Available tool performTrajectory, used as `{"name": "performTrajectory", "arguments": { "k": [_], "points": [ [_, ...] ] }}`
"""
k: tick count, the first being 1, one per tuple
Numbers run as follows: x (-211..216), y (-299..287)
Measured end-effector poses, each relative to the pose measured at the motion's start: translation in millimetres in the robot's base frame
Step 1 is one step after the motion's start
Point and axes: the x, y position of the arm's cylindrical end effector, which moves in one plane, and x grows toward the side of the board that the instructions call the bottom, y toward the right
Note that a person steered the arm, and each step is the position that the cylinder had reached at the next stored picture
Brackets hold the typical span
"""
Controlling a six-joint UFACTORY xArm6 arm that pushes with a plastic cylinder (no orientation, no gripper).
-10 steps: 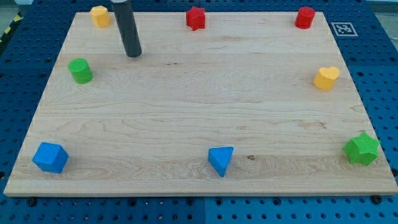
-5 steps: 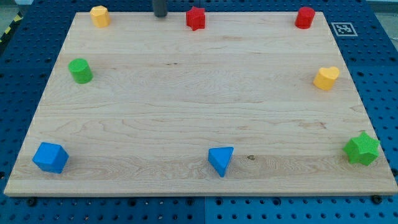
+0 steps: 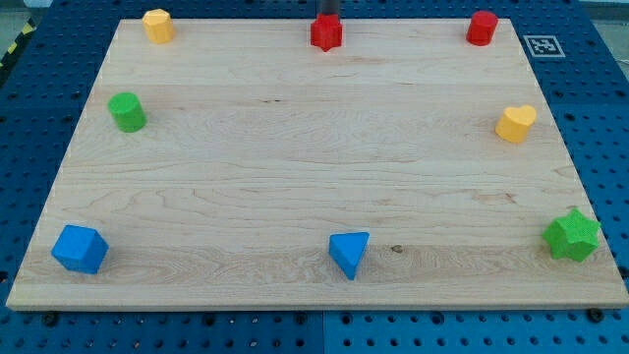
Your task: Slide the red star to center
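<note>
Red star point(image 3: 326, 32) sits at the view's top edge of the tabletop point(image 3: 295, 167), roughly midway between the view's left and right sides. My tip point(image 3: 327, 16) shows only as a short dark stub at the very top of the view, directly above the star in the view and touching it or just short of touching; I cannot tell which. There is no gripper on this rig, only the rod, so nothing is spread or pinched.

The relation that matters: the star lies toward the view's bottom from my tip, and the centre of the tabletop lies farther along that same line, well apart from the star. Tip, star and centre look nearly lined up, so I judge a straight push toward the view's bottom should carry the star to the centre. The star's points may make it turn or slip sideways if the contact is off its middle.

The path looks free of blocks. The red cylinder point(image 3: 482, 28) stands in the top right corner, the yellow block point(image 3: 156, 25) in the top left. The green cylinder point(image 3: 127, 111) is at the left side, the yellow heart point(image 3: 516, 123) at the right. Along the view's bottom are the blue cube point(image 3: 79, 248), the blue triangle point(image 3: 349, 253) and the green star point(image 3: 572, 235), all well apart from the centre.
</note>
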Motion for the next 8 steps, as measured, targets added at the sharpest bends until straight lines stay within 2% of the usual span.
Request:
{"name": "performTrajectory", "arguments": {
  "k": [2, 4, 6, 7, 8],
  "points": [
    [26, -26],
    [28, -27],
    [110, 35],
    [137, 52],
    [123, 28]
  ]
}}
